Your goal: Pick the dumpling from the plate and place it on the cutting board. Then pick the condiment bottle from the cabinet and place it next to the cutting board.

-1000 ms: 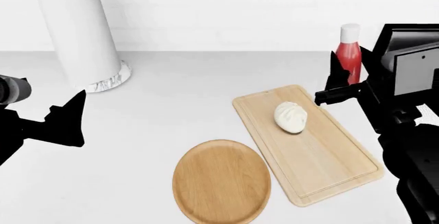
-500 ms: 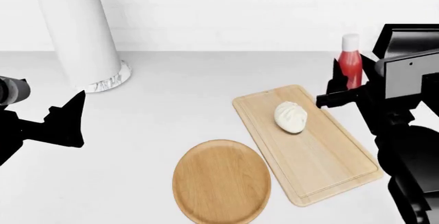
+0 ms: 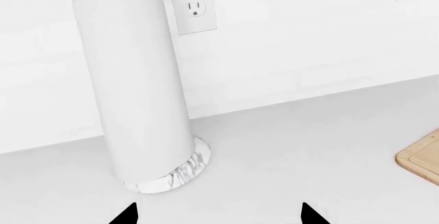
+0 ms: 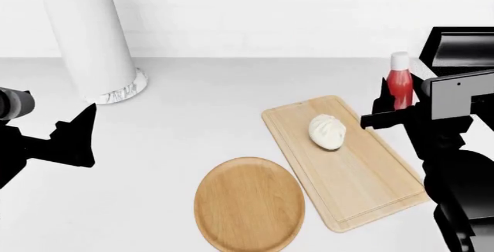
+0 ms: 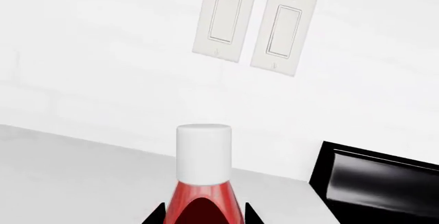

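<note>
Two arms: we see both in our head view, left low at the near left, right at the far right.
Left gripper (image 3: 216,215): released, its two fingertips spread apart and grasping nothing, hovering over bare surface (image 4: 201,107).
Right gripper (image 4: 388,106): clenched on the condiment bottle, with dark fingers on either side of the red body in the right wrist view.
Condiment bottle (image 4: 400,80): upright, white cap up, near the far right corner of the cutting board; we cannot tell whether its base touches the surface.
Cutting board (image 4: 371,177): lies at an angle on the surface, right of the plate, one corner also showing in the left wrist view (image 3: 422,154).
Dumpling (image 4: 327,130): rests on the far half of the cutting board, apart from the bottle.
Plate (image 4: 249,204): bare, at the near edge of our view, just beside the board's long left side.
Paper towel roll (image 4: 87,32): stands upright on a marbled base at the far left, against the wall.
Wall fittings: a socket (image 3: 193,3) behind the roll, two switches (image 5: 252,26) above the bottle.
Black appliance (image 5: 373,185): right of the bottle.
</note>
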`<state>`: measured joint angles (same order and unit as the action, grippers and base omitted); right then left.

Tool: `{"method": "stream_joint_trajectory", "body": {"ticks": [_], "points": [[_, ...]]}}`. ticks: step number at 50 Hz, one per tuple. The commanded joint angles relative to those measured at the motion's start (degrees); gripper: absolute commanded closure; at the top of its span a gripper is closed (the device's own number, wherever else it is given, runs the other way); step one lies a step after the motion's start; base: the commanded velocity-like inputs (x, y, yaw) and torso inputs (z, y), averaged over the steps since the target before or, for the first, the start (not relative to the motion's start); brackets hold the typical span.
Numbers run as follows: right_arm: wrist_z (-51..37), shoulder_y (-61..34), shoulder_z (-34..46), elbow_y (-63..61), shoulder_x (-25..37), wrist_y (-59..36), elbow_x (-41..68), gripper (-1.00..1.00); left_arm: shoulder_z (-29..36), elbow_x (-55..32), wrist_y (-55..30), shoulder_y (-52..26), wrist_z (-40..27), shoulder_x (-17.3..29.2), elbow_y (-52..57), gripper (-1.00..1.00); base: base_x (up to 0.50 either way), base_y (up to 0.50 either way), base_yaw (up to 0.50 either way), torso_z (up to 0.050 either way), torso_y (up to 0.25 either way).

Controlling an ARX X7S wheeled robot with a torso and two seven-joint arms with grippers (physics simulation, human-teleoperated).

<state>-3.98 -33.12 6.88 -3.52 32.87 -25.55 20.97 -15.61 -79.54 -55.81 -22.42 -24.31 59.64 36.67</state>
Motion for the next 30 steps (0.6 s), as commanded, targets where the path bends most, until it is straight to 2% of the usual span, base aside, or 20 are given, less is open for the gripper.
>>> {"method": "stream_joint_trajectory", "body": {"ticks": [1,30], "points": [[-0.21,0.78,-0.32,1.41,0.01,1.2,-1.52,1.0,-0.04,-0.05,0.17,0.28,-0.1,-0.08,0.04,-1.0,0.0,0.0,0.0,0.015,0.0],[-0.55,2.55,-0.37,2.86,-0.46,1.73,-1.22,1.0,-0.07,-0.19,0.56,0.56,-0.19,-0.08,-0.02,-1.0,0.0,0.0,0.0,0.0,0.0]]}}
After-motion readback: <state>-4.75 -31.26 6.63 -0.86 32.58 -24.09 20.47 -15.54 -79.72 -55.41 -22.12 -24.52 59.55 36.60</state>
